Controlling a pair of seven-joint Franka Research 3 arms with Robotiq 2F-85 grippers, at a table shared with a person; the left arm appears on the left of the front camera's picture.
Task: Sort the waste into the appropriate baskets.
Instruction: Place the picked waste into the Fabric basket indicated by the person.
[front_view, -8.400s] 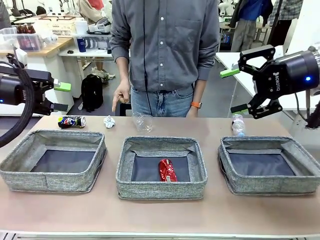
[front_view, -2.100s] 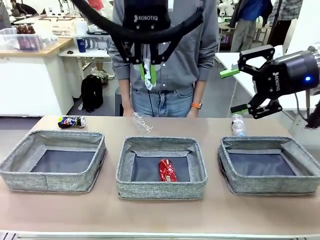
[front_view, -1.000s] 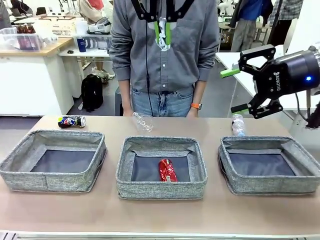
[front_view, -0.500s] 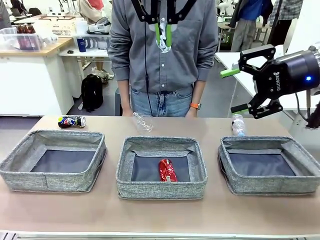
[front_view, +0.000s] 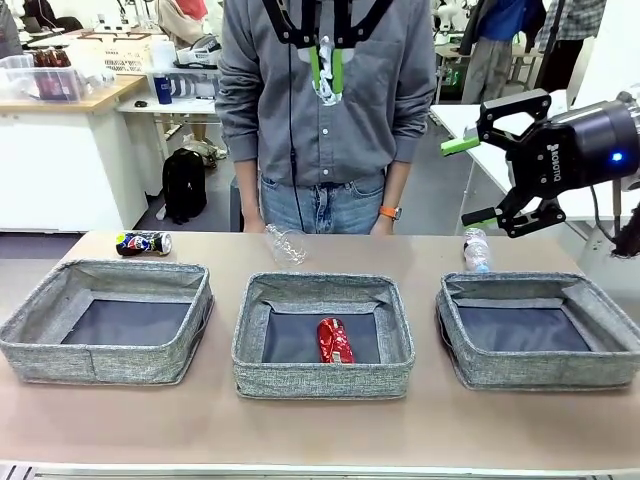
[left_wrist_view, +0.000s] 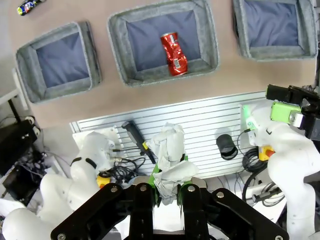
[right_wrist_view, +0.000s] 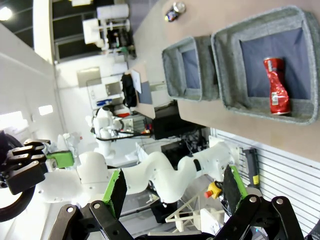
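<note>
Up at the front view's top edge, the left end effector (front_view: 326, 78), its body cut off, pinches the crumpled white paper ball (front_view: 328, 93). The right end effector (front_view: 468, 181) hangs wide and empty. The crushed red can (front_view: 335, 340) lies in the middle basket (front_view: 322, 382). The water bottle (front_view: 476, 250) sits partly hidden behind the right basket (front_view: 540, 372).

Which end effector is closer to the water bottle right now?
Right. The right end effector hangs open well above the bottle. The left end effector hangs high near the middle, shut on the paper ball, much farther from the bottle.
</note>
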